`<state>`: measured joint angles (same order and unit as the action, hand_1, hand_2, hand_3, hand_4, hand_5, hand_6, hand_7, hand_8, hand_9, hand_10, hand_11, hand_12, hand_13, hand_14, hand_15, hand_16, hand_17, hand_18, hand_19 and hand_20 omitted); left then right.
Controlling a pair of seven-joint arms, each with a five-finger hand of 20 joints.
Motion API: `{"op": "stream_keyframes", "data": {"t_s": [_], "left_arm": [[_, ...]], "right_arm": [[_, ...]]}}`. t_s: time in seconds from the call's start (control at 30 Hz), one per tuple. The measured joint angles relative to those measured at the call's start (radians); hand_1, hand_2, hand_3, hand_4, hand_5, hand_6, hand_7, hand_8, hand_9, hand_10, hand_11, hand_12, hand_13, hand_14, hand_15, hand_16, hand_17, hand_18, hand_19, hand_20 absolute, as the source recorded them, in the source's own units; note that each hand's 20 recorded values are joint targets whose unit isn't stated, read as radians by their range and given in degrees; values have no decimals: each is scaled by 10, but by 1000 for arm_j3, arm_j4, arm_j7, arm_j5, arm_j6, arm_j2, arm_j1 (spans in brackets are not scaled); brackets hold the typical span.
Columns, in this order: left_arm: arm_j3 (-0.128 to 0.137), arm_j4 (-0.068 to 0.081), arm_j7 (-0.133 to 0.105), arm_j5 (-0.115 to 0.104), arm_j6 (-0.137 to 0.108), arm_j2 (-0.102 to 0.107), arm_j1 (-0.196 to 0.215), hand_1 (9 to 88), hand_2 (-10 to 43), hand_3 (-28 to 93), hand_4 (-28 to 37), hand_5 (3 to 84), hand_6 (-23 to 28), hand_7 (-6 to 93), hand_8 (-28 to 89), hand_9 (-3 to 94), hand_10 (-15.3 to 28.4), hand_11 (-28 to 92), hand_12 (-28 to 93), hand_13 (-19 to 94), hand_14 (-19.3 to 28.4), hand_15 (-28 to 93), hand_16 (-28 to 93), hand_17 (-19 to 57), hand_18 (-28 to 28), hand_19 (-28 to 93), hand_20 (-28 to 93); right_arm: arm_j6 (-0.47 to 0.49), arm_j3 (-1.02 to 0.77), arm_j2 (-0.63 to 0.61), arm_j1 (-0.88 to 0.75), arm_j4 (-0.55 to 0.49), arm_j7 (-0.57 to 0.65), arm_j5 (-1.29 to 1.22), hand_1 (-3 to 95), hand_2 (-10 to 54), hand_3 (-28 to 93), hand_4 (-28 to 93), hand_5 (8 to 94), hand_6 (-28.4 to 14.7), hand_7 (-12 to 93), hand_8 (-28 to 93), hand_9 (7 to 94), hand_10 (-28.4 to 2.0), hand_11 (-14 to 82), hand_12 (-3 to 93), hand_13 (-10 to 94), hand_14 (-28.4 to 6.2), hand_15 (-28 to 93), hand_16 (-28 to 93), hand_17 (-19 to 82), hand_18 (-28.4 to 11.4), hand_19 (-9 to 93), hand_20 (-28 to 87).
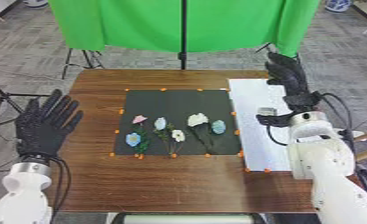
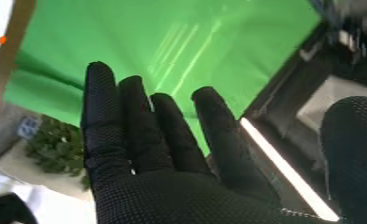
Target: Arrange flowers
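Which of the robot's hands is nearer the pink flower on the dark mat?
Left. The left hand is left of the pink flower, beyond the dark mat; the right hand is farther, to its right, by the white sheet.

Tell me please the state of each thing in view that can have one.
Left hand: open, fingers straight.
Right hand: open, fingers straight.
Pink flower: lying on the dark mat.
Large white flower: lying on the mat.
Dark mat: spread flat.
White sheet: spread flat.
Green backdrop: hanging.
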<state>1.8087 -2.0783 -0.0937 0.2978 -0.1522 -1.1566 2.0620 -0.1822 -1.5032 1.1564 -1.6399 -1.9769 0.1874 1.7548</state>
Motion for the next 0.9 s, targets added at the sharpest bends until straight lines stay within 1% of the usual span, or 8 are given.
{"op": "stream_keyframes", "data": {"t_s": [0.07,0.2,0.3,0.4,0.6,0.77,0.9], "left_arm": [[12,1,-9,11,7,4,-7,242,107,742,-283,400,72,107,-100,321,145,133,73,216,124,224,-77,-60,145,319,105],[35,4,-27,28,18,12,-15,226,116,733,-283,387,70,101,-100,302,139,121,68,189,111,193,-81,-59,140,302,99],[47,8,-36,37,23,17,-22,215,123,725,-283,377,67,98,-100,289,136,114,64,175,104,175,-84,-57,136,290,95],[55,16,-44,41,25,22,-32,210,125,724,-283,368,64,95,-100,278,132,108,61,166,98,161,-85,-56,133,280,93],[59,31,-55,45,36,32,-56,211,118,734,-283,358,60,99,-101,268,127,104,59,163,95,150,-80,-54,130,272,94],[58,32,-70,45,36,41,-64,218,115,735,-283,356,59,102,-103,265,125,105,58,163,94,146,-78,-52,128,265,94],[58,31,-81,45,32,42,-63,223,116,737,-283,366,62,109,-103,277,128,113,59,172,97,154,-75,-49,127,264,95]], "right_arm": [[23,-38,14,-15,-4,-18,-95,55,85,784,-283,363,-39,129,-116,332,-167,65,104,264,-165,179,126,124,-199,436,159],[95,-94,33,-46,-9,-26,-309,47,86,787,-283,350,-36,117,-115,316,-142,58,90,249,-145,130,122,122,-178,384,149],[137,-115,41,-73,-10,-34,-438,42,86,789,-283,345,-35,113,-114,311,-137,58,84,237,-134,105,114,121,-166,353,142],[152,-128,50,-96,-10,-50,-489,36,86,793,-283,342,-32,112,-114,307,-136,57,80,235,-131,90,111,115,-165,340,143],[155,-157,68,-125,-13,-92,-523,30,86,796,-283,337,-26,113,-114,302,-136,52,76,232,-130,78,114,103,-168,344,148],[157,-168,72,-141,-27,-96,-580,31,88,798,-283,334,-23,117,-116,300,-136,51,76,232,-133,74,122,99,-171,347,149],[167,-170,82,-155,-40,-93,-583,33,88,799,-283,332,-22,119,-116,299,-136,51,77,233,-135,73,126,97,-173,349,150]]}}
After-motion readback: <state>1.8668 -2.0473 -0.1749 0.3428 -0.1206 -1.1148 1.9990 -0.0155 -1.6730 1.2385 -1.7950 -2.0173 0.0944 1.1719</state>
